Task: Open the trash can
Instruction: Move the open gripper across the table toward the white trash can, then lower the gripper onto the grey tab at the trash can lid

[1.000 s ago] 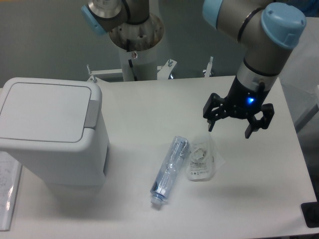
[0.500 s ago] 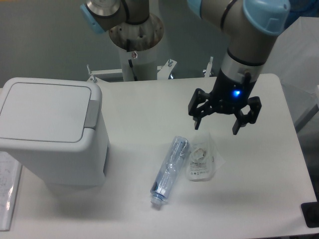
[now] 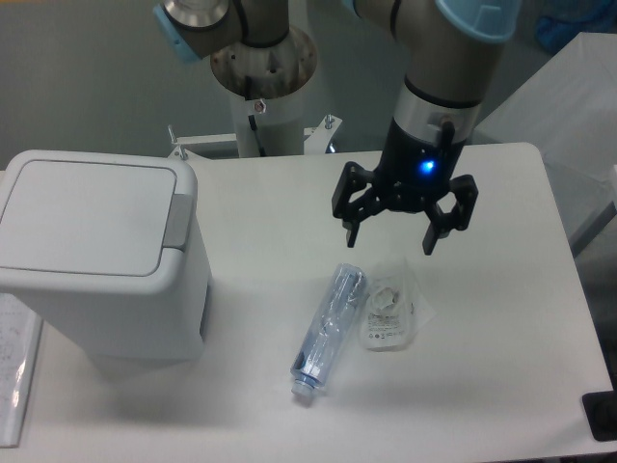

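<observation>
Gripper (image 3: 390, 236) now leftward, arm top cut off

Over the last second the gripper (image 3: 390, 230) has travelled leftward across the counter (image 3: 501, 318), from above its right part to above its middle. It has drawn nearer to the trash can (image 3: 101, 256) and now hangs just behind the clear plastic bottle (image 3: 329, 329) and the crumpled clear bag (image 3: 389, 309). Its fingers (image 3: 348, 204) are spread apart as before.
</observation>
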Available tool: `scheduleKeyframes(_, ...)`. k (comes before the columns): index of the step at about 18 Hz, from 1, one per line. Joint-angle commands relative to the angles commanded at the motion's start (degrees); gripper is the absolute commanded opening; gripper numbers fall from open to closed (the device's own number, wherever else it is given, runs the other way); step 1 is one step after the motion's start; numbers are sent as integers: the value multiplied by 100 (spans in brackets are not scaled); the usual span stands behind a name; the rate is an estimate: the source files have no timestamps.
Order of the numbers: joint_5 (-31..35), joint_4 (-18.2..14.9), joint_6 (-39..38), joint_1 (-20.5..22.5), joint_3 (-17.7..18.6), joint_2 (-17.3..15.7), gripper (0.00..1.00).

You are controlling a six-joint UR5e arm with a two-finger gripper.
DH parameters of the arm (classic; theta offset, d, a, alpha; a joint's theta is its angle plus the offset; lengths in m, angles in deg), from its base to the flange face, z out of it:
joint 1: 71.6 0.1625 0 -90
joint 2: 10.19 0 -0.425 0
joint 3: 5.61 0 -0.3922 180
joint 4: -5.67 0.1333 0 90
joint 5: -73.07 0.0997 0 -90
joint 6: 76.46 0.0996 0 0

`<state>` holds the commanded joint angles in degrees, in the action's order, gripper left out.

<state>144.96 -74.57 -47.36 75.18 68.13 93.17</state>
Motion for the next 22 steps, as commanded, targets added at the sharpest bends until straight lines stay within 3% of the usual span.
scheduleKeyframes(11, 9, -53, -1019, -835, 211, -176, 100)
scheduleKeyframes(13, 0, -53, -1099, -896, 325, -298, 100)
scheduleKeyframes(18, -35, 17, -1108, -932, 1001, -817, 100)
scheduleKeyframes(22, -79, 140, -1318, -1037, 1046, -835, 100)
